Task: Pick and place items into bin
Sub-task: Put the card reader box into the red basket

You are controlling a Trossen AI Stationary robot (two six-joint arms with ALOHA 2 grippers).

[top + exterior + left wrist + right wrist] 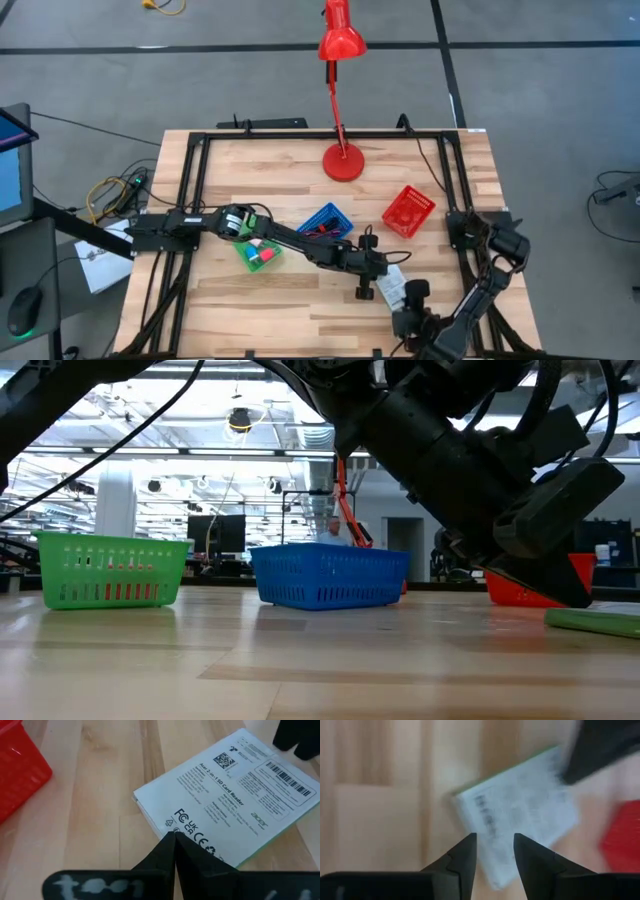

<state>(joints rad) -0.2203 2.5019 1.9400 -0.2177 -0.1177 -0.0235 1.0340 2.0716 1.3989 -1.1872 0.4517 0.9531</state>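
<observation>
The step in hand looks like the pickup of the packet, a flat white printed card lying on the bare table, not yet in any bin. The left gripper has its fingers pressed together with nothing between them, and their joined tip sits at the packet's near edge, touching or just over it; which, I cannot tell. The right gripper comes at the packet from the opposite side, its fingers standing apart with a clear gap, empty, the packet just ahead of the tips and lying skewed to them. In the high view both grippers meet over the packet, the left reaching far across the table. The red bin is the nearest, a little beyond the left gripper; the blue bin lies back along the left arm and the green bin farther back still. A flat card gives little to bite on, so the next move likely calls for the shut left tip to pin or tip up one edge while the open right fingers slide around the opposite edge and close, then a lift and carry to a bin.
</observation>
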